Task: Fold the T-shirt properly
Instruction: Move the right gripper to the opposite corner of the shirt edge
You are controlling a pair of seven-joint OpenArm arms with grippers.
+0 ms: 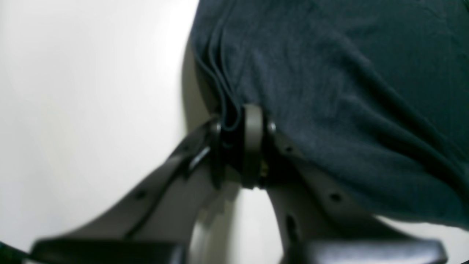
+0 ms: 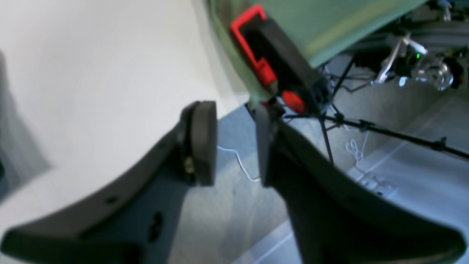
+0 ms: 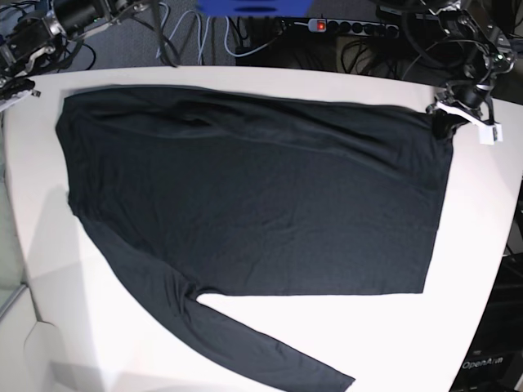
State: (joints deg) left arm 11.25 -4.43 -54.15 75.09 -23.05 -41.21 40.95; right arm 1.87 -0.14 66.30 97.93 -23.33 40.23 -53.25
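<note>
The black T-shirt (image 3: 245, 196) lies spread flat over most of the white table (image 3: 482, 245), one long sleeve (image 3: 270, 351) trailing toward the front edge. At the shirt's far right corner my left gripper (image 3: 445, 121) holds the fabric. The left wrist view shows it close up, the left gripper (image 1: 234, 126) shut on a bunched edge of the T-shirt (image 1: 329, 91), which drapes to the right over the table (image 1: 91, 110). My right gripper (image 2: 234, 143) stands open with nothing between its fingers, past the table edge (image 2: 91, 73) and over the floor.
A power strip (image 3: 343, 26) and loose cables (image 3: 188, 37) lie behind the table's far edge. In the right wrist view a red and black device (image 2: 271, 62) lies on green cloth at the table's edge, and thin stand legs (image 2: 366, 126) are on the floor beyond the table.
</note>
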